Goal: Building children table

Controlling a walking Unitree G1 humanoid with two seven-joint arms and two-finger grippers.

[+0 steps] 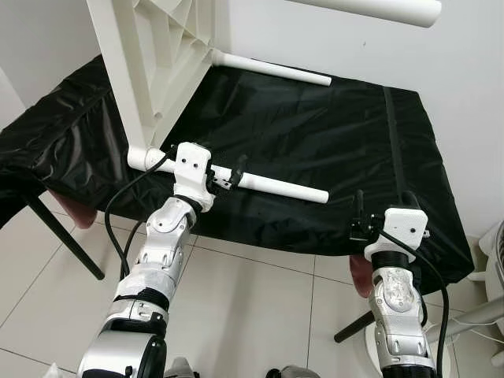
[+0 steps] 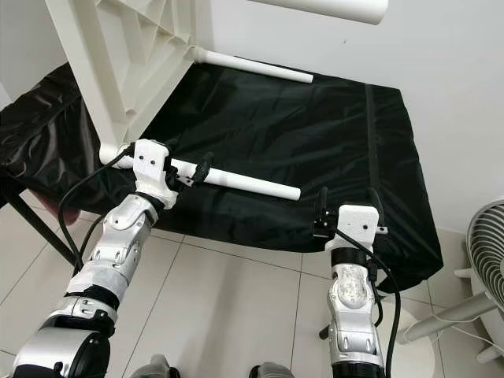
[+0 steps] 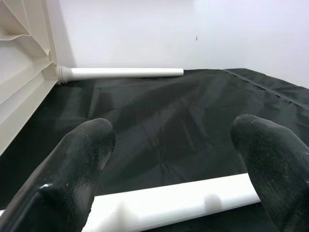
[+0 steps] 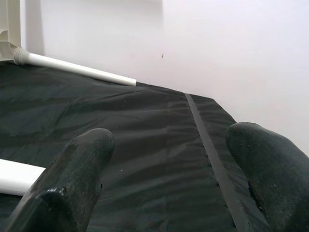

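Tabletop [image 1: 157, 55] ribbed, white – left gripper [image 1: 228, 177] jaws spread above smooth round leg [image 1: 276, 185]

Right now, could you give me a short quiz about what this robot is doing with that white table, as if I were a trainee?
1. True or false: the left end effector is at the nearer table leg.
2. What covers the work surface? A) black cloth B) wooden boards C) newspaper
3. Fill in: the right end effector hovers over the cloth's near ____.

Key:
1. True; its open fingers reach over the leg.
2. A, the black cloth.
3. Edge; it is open and holds nothing. The tabletop stands tilted on its side.
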